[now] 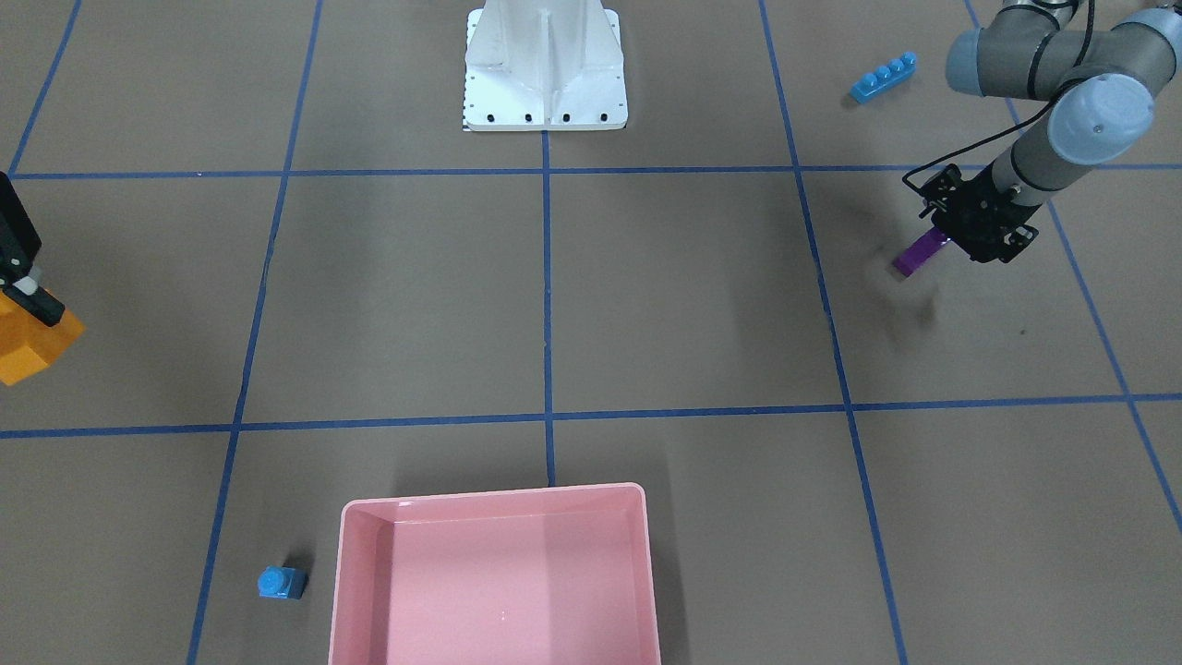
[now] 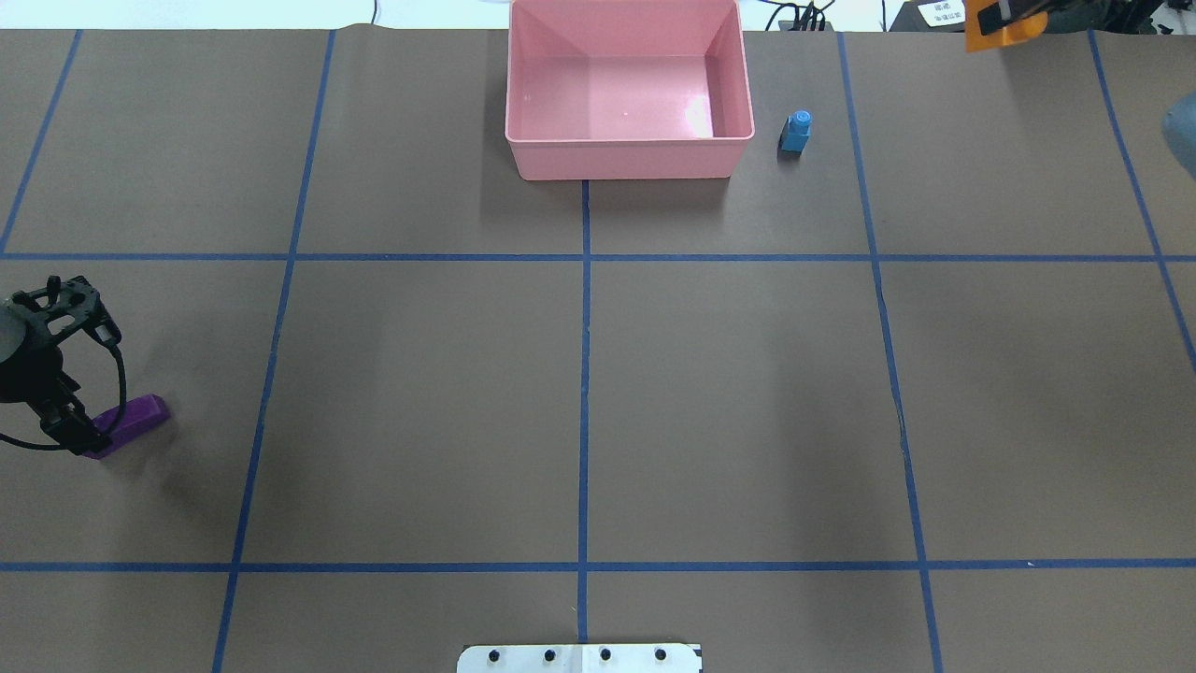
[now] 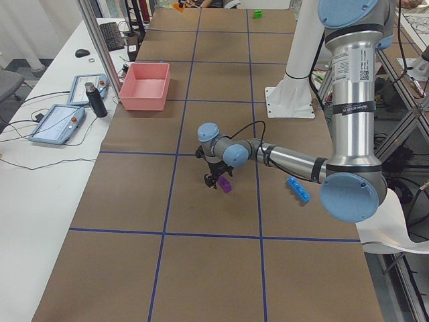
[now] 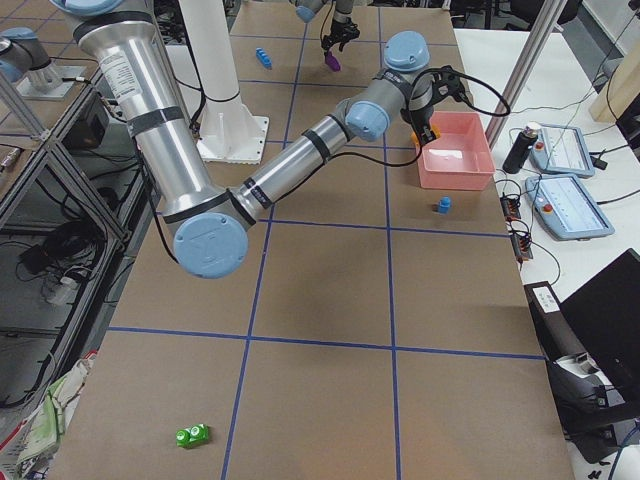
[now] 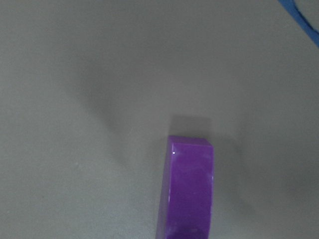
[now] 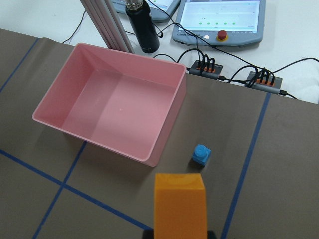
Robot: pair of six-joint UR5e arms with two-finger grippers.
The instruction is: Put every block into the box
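Brown tabletop [image 1: 693, 305], gridded with blue tape lines [image 1: 547, 277]. The pink box [image 1: 499, 495] sits at the edge far from the robot, with 1 blue one-stud cube [image 1: 281, 583] just beside it, not touching. The long blue 4-stud bar [image 1: 884, 78] lies toward the robot's left, the green brick [image 4: 191, 435] far out at the right end, and the white pedestal base [image 1: 545, 83] stands at centre.

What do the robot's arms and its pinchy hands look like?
Both arms are shiny silver-grey tubes with round light-blue caps at the joints. The left arm has a thin black cable looping to the black left gripper, and a white label with black print. The right arm looks the same, and the right gripper is black too.
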